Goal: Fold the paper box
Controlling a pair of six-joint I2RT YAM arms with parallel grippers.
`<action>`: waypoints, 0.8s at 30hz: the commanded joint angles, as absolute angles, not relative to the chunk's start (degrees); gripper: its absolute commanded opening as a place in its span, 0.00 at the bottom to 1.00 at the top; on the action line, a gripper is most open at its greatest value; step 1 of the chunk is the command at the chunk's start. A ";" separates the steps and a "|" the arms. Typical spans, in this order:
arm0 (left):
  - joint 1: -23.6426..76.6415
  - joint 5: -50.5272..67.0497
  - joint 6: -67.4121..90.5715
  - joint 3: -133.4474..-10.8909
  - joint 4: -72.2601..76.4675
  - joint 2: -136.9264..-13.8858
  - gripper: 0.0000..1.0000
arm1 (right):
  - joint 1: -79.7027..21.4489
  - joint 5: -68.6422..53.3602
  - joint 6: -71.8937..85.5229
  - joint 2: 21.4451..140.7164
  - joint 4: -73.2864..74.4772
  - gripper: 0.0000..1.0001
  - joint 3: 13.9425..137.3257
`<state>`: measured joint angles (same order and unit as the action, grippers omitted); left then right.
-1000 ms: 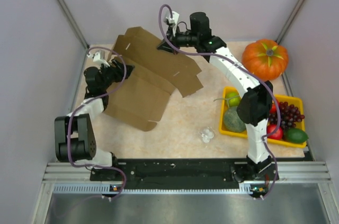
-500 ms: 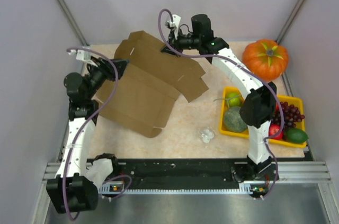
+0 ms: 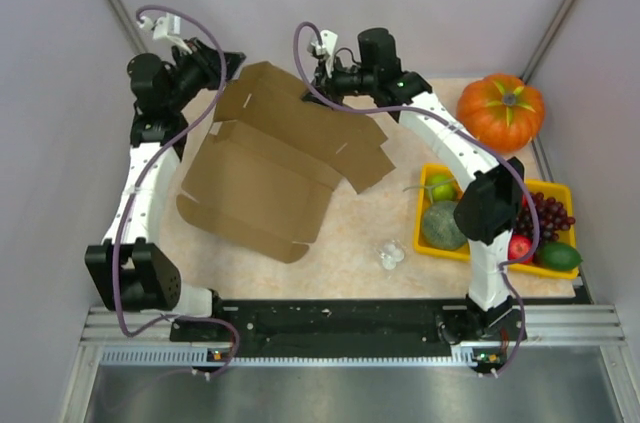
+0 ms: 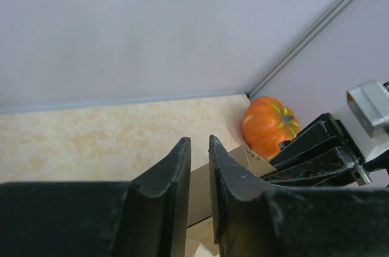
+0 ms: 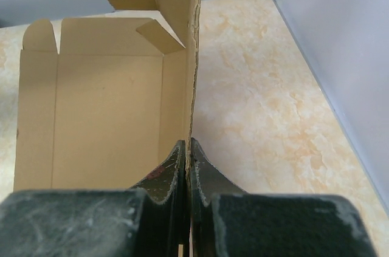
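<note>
The box (image 3: 270, 168) is a thin, matte brown cardboard die-cut with rounded flaps, slits and crease lines. It is partly opened at the back left of the mottled beige table (image 3: 350, 243). The right wrist view shows its inner panel (image 5: 103, 117) and one wall standing on edge.

Half a second ago the left arm sat low at the box's left edge. It has since swung up toward the back-left corner, and the box's left side now lies flatter. The right arm has barely moved.

The right arm stretches forward and left, and its pincer (image 3: 312, 88) is clenched on the box's upright far edge. Its fingers (image 5: 176, 166) squeeze the cardboard with no gap. The left arm is raised and bent, with its pincer (image 3: 232, 63) just beside the box's far-left corner. Its tips (image 4: 199, 144) are slightly parted and grasp nothing, and cardboard (image 4: 197, 196) shows beyond the gap. An orange ribbed pumpkin (image 4: 269, 126) sits at the back right.
</note>
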<state>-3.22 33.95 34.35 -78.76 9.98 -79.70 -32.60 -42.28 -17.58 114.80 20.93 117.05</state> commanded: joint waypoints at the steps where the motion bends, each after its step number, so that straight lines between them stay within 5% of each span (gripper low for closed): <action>1: -0.18 34.72 32.70 -82.27 7.38 -81.82 0.21 | -33.92 -40.70 -18.98 110.92 20.74 0.00 119.18; 13: 6.86 26.99 33.58 -71.19 11.26 -81.30 0.18 | -35.86 -34.02 -19.51 113.38 27.59 0.00 126.03; 24: -2.28 33.41 29.62 -66.11 7.91 -71.21 0.51 | -35.86 -26.46 -31.37 114.69 39.28 0.00 125.86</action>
<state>1.56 32.08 31.20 -69.34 7.51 -78.65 -34.81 -28.23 -26.79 114.85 36.73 123.55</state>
